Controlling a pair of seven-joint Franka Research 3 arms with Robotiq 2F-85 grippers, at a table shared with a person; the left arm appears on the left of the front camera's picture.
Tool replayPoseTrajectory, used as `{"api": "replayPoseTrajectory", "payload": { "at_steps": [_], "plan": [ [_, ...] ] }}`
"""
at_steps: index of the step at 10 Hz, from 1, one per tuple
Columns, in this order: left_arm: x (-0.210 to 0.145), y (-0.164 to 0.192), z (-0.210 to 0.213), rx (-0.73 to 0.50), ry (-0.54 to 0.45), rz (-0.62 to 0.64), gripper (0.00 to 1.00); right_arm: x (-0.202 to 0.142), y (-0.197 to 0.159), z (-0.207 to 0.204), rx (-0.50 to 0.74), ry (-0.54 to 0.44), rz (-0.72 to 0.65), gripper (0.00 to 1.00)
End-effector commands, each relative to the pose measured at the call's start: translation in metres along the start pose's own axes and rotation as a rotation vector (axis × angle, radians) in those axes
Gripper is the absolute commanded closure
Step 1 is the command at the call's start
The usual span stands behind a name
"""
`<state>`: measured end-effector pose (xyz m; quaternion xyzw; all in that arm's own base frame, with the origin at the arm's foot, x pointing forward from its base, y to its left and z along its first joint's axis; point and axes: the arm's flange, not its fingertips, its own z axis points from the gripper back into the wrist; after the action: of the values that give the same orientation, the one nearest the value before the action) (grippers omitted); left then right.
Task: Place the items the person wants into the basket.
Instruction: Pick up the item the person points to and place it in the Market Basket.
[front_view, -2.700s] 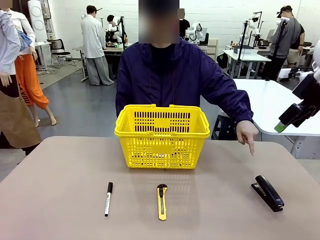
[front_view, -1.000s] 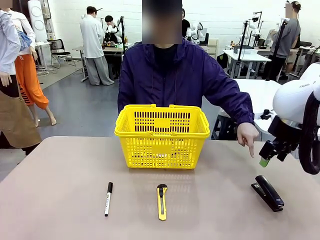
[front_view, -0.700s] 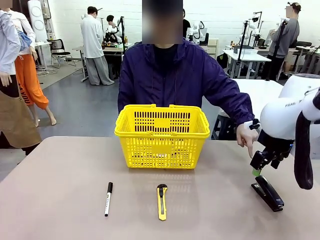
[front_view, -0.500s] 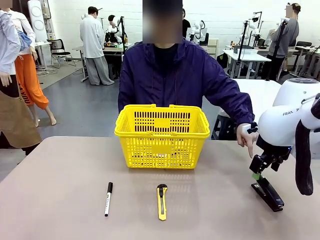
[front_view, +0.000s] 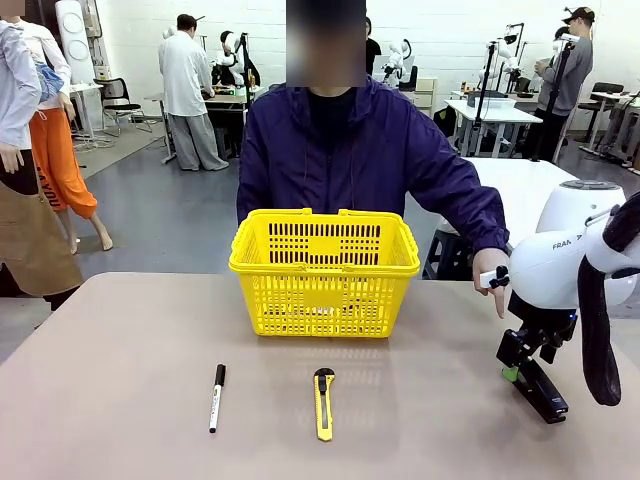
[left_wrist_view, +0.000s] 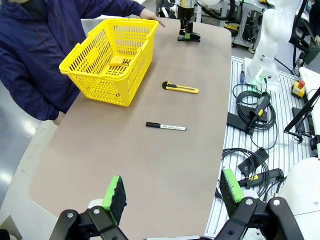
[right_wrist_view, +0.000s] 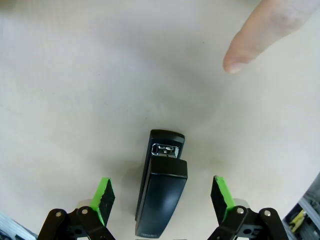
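The black stapler (front_view: 545, 396) lies at the table's right. My right gripper (front_view: 514, 371) hangs open just over its far end. In the right wrist view the stapler (right_wrist_view: 162, 186) sits between my right gripper's (right_wrist_view: 163, 194) green pads (right_wrist_view: 105, 194), with a gap on each side. The person's hand (front_view: 492, 283) points down at it, its fingertip (right_wrist_view: 239, 59) just beyond the stapler. The yellow basket (front_view: 325, 305) stands mid-table in front of the person. My left gripper (left_wrist_view: 173, 192) is open, high above the near-left corner, holding nothing. A small yellow thing (left_wrist_view: 119, 61) lies inside the basket (left_wrist_view: 107, 90).
A white marker with a black cap (front_view: 215, 397) and a yellow-and-black utility knife (front_view: 323, 403) lie on the near half of the table. Bare tabletop spreads between them and the stapler. Cables and gear (left_wrist_view: 255, 112) lie on a slotted metal platform past the table's edge.
My right arm has come down from the upper right and lowered its open gripper over the stapler. The person's hand keeps pointing. Nothing on the table has moved.
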<state>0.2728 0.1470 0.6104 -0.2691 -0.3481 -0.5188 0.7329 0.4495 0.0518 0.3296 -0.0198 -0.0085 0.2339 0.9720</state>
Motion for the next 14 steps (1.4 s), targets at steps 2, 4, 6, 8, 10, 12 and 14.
{"api": "replayPoseTrajectory", "payload": {
  "at_steps": [2,4,6,8,10,12,14],
  "plan": [
    [0.000,0.000,0.001,-0.005,-0.014,-0.019,0.03,0.004,-0.001,0.000,-0.043,-0.028,0.014,0.28],
    [0.000,0.000,0.001,-0.005,-0.014,-0.019,0.03,0.004,-0.002,0.003,-0.043,-0.027,0.009,0.86],
    [0.000,0.000,0.001,-0.005,-0.014,-0.019,0.03,0.003,-0.003,0.003,-0.038,-0.031,0.008,1.00],
    [0.000,0.000,0.001,-0.005,-0.014,-0.019,0.03,0.002,-0.003,0.003,-0.035,-0.035,0.006,0.97],
    [0.000,0.000,0.001,-0.005,-0.014,-0.019,0.03,0.000,0.000,0.006,-0.037,-0.042,0.013,1.00],
    [0.000,0.000,0.001,-0.005,-0.014,-0.019,0.03,-0.007,0.006,0.023,-0.046,-0.072,0.026,1.00],
    [0.000,0.000,0.001,-0.005,-0.014,-0.019,0.03,-0.017,0.016,0.074,-0.029,-0.081,0.035,1.00]
  ]
}}
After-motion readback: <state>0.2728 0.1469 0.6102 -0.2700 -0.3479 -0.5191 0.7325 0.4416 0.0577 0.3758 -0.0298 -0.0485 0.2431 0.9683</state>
